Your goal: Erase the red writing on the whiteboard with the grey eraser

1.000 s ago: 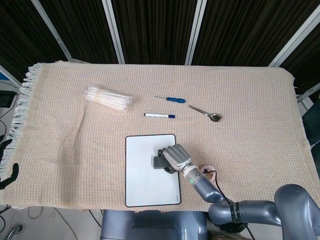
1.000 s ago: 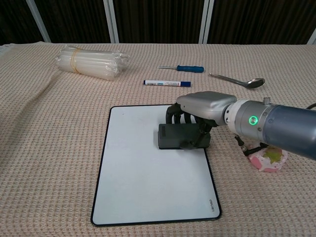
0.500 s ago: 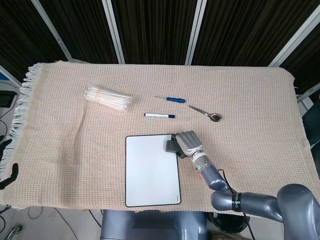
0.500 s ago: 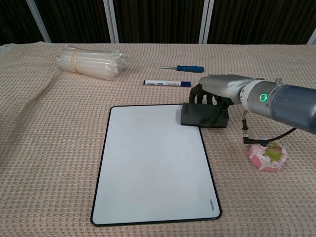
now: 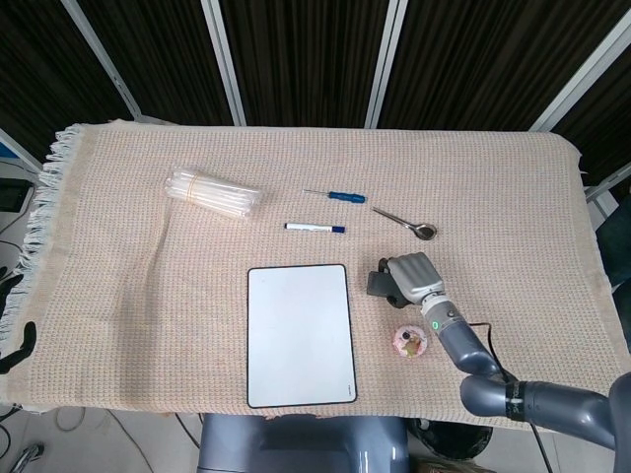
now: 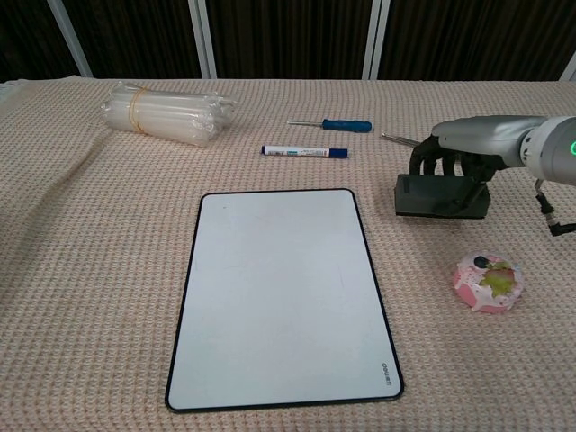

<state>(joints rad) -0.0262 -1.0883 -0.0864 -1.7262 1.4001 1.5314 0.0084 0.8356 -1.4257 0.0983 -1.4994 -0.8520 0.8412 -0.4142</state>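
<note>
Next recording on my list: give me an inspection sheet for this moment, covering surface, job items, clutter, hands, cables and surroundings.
Surface: beige woven cloth covering the table, fringed at its left edge.
Job's things: whiteboard lies flat, no red writing visible; grey eraser is off the board, to its right.
Clutter: bundle of clear tubes, blue-capped marker, blue-handled screwdriver, spoon, pink round object.
Hands: right hand grips the eraser from above; left hand nothing seen.
Cables: thin black cable near the right wrist.
Surroundings: dark slatted panels with pale frame bars behind the table.
</note>
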